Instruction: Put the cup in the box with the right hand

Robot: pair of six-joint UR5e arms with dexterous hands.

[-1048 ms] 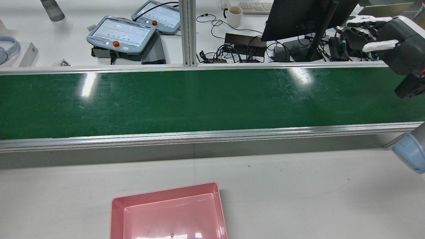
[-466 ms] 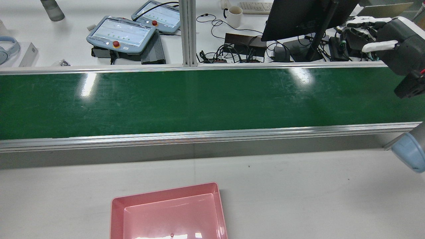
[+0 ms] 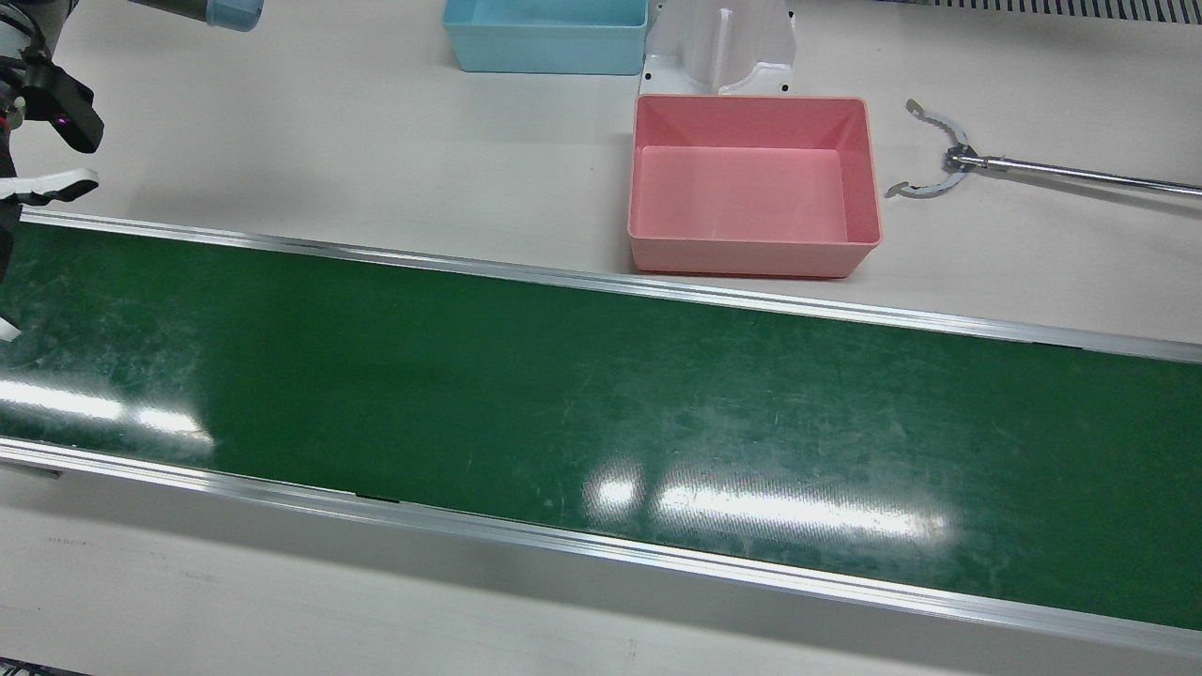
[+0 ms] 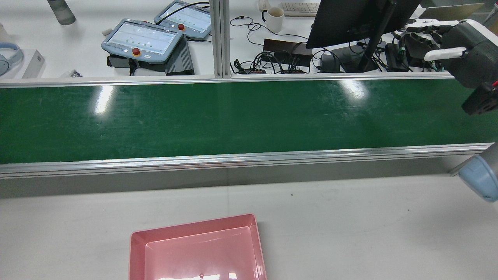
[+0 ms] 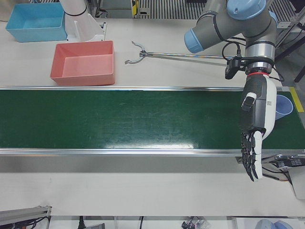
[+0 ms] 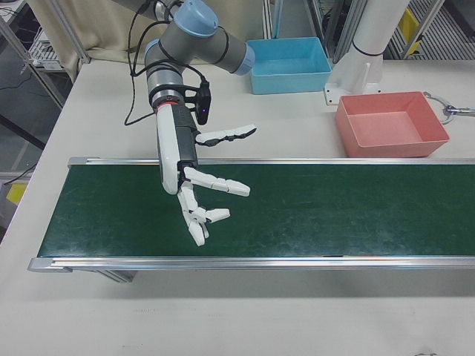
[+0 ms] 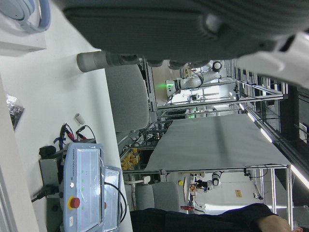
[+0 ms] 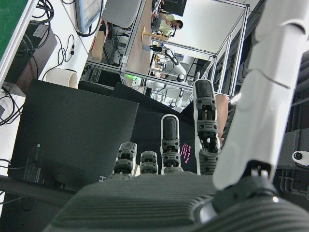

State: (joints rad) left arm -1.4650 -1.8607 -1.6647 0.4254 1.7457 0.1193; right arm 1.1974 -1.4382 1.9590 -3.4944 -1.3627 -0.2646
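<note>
While a cup shows on the green belt (image 6: 297,208), my right hand (image 6: 194,194) hangs over the belt w/ fingers apart, holding nothing; pink box (image 6: 391,124) sits far across.

- The pink plastic box (image 3: 755,184) sits on the white table (image 3: 329,141) beside the green conveyor belt (image 3: 563,394).
- The blue plastic bin (image 3: 546,36) lies behind it, nearer the pedestals.
- The metal grabber tool (image 3: 948,169) lies right of the box in the front view.
</note>
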